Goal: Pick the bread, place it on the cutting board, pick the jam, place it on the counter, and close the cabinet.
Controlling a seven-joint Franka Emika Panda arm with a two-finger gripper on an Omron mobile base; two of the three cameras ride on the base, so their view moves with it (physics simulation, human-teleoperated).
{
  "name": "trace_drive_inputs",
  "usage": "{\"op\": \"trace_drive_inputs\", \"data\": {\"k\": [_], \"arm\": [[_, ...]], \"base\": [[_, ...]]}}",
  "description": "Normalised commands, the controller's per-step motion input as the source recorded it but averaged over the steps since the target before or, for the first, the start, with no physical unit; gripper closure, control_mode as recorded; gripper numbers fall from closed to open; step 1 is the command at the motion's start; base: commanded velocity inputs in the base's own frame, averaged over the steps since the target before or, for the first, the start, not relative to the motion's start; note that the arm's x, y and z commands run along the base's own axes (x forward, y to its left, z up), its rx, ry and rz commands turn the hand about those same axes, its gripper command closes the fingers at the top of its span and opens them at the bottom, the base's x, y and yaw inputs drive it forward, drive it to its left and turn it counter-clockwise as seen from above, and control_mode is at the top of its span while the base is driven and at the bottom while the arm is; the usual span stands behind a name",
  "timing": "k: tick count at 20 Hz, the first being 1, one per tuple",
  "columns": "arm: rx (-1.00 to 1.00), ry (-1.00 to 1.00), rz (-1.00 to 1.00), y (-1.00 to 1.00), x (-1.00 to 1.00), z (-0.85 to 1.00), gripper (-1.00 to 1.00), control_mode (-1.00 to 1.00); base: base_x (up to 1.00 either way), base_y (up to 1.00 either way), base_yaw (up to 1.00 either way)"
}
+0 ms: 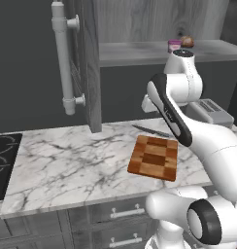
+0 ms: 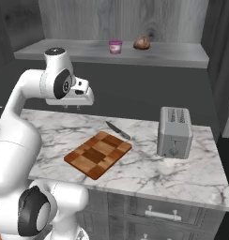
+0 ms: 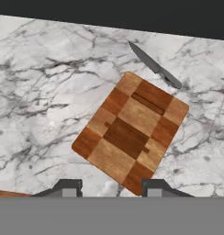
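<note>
Grey weathered-wood cabinet (image 1: 86,63) stands open, the jam (image 2: 115,46) and bread (image 2: 141,43) near each other on its shelf. On the marble counter (image 2: 149,168) lies the bare cutting board (image 2: 98,153), a knife (image 3: 154,67) beside it. The end effector (image 3: 111,190) hovers above with fingers apart, apparently empty.

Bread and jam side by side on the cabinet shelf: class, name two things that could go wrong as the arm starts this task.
1. The bread sits close beside the jam; reaching for the roll might knock the jar off the shelf.
2. A knife lies just behind the cutting board; a low approach could bump it.
</note>
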Motion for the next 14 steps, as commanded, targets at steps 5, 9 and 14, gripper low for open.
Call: {"op": "trace_drive_inputs", "data": {"k": [5, 9, 14], "arm": [[0.00, -0.04, 0.00, -0.01, 0.00, 0.01, -1.00, -1.00], [0.00, -0.07, 0.00, -0.02, 0.00, 0.13, -1.00, -1.00], [0.00, -0.06, 0.00, 0.00, 0.00, 0.14, -1.00, -1.00]], "base": [[0.00, 0.00, 0.00], [0.00, 0.00, 0.00], [0.00, 0.00, 0.00]]}}
